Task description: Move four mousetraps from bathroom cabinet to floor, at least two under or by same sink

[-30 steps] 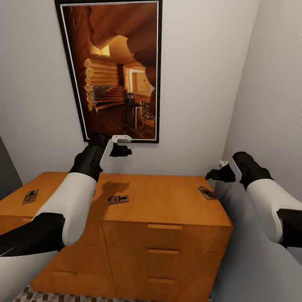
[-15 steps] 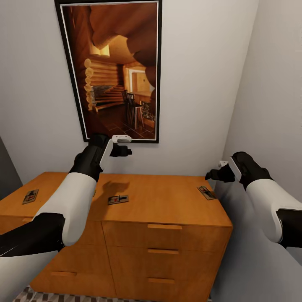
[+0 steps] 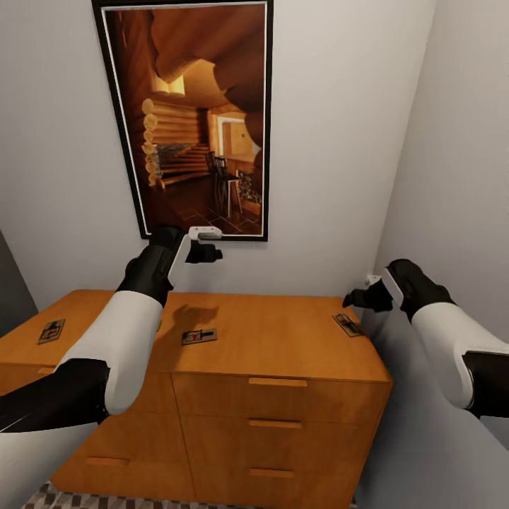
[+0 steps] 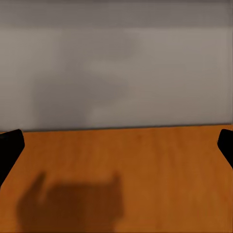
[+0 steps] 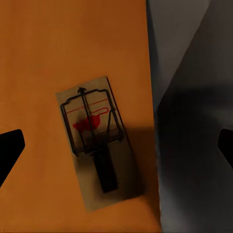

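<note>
My cabinet [image 3: 283,339] is a warm orange-brown, its drawer fronts and bar handles [image 3: 278,382] the same shade, with a darker patch of shadow near the middle of the top. The mousetrap by the right edge [image 5: 99,141] is pale tan wood with thin dark metal, a red blotch and a fine red line; the one at centre [image 3: 199,336] and the one at far left [image 3: 51,331] look brownish-grey with tiny red specks. My left gripper [image 3: 205,253] and right gripper [image 3: 359,297] are black, my forearms white. The wall is pale grey. The black-framed picture [image 3: 191,116] glows amber and brown. At lower left, a strip of bathroom floor [image 3: 49,496] shows brown-and-cream cubes.
</note>
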